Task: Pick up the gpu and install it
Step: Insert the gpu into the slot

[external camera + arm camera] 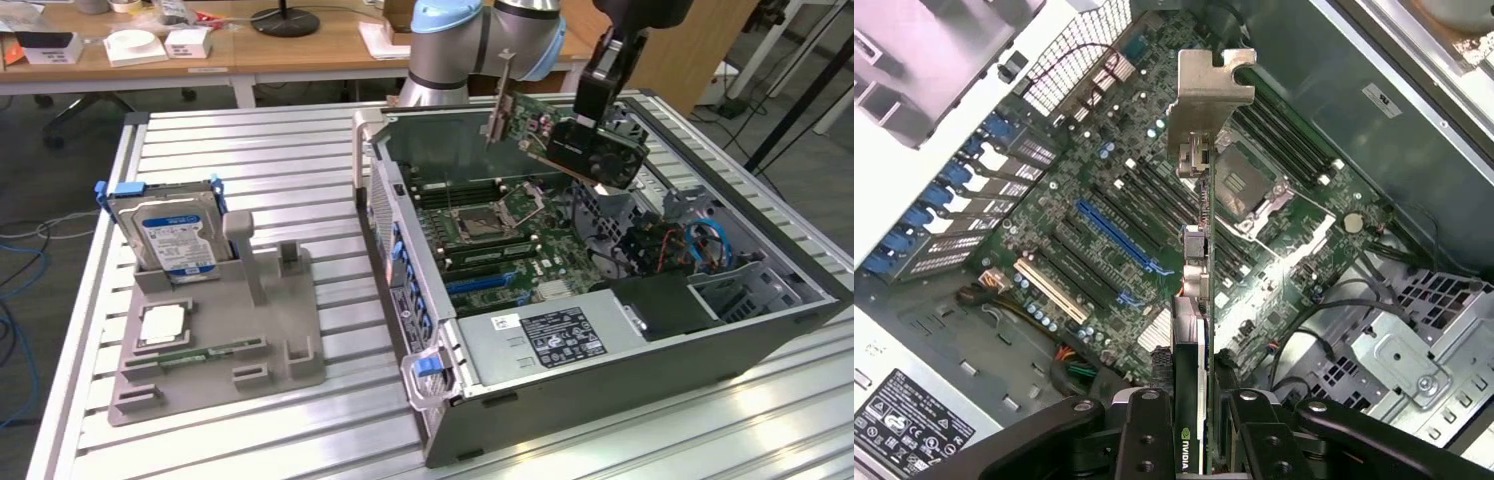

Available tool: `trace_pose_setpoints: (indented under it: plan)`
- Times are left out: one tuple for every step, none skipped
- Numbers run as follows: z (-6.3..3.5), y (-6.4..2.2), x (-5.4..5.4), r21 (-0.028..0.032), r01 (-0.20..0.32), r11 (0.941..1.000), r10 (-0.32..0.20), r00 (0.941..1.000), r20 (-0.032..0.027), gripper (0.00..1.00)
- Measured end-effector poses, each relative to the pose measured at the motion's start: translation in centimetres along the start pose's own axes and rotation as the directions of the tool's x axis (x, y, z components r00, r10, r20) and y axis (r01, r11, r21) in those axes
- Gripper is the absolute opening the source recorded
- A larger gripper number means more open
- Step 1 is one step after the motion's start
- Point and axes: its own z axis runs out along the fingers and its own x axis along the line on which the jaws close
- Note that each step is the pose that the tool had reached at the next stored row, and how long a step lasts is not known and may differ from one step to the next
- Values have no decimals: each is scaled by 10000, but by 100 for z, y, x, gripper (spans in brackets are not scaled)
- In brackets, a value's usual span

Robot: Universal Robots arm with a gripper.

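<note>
The gpu (554,135) is a dark green card with a silver bracket (503,95). It hangs tilted in the air above the open computer case (400,270), over the far part of the motherboard (487,225). My gripper (597,128) is shut on the card's black end. In the wrist view the gpu (1202,300) appears edge-on with its bracket (1209,90) pointing away. My gripper (1199,440) clamps it between two dark fingers (1144,430). Below it lies the motherboard with a blue slot (1119,235) and the processor socket (1244,185).
A grey fixture (267,330) on the exterior view's left holds a silver hard drive (167,235) upright, a small chip (160,325) and a narrow memory stick (200,352). The case contains a power supply (561,335), cables (701,245) and drive cages.
</note>
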Motion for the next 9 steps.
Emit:
trace_pose_setpoints:
  plan:
    - [0,0,0,-2,57,10000,-57,10000,0,26]
    - [0,0,0,-3,110,9999,-110,9999,0,26]
    - [0,0,0,-5,164,9999,-164,9999,-1,26]
    - [0,0,0,-6,219,9998,-219,9998,-1,26]
    - [0,0,0,-7,272,9996,-272,9996,-1,26]
    - [0,0,0,-9,325,9995,-325,9995,-1,26]
    - [0,0,0,-10,382,9993,-382,9993,-1,26]
    - [0,0,0,-12,435,9991,-435,9991,-1,26]
    - [0,0,0,-14,487,9988,-487,9988,-1,26]
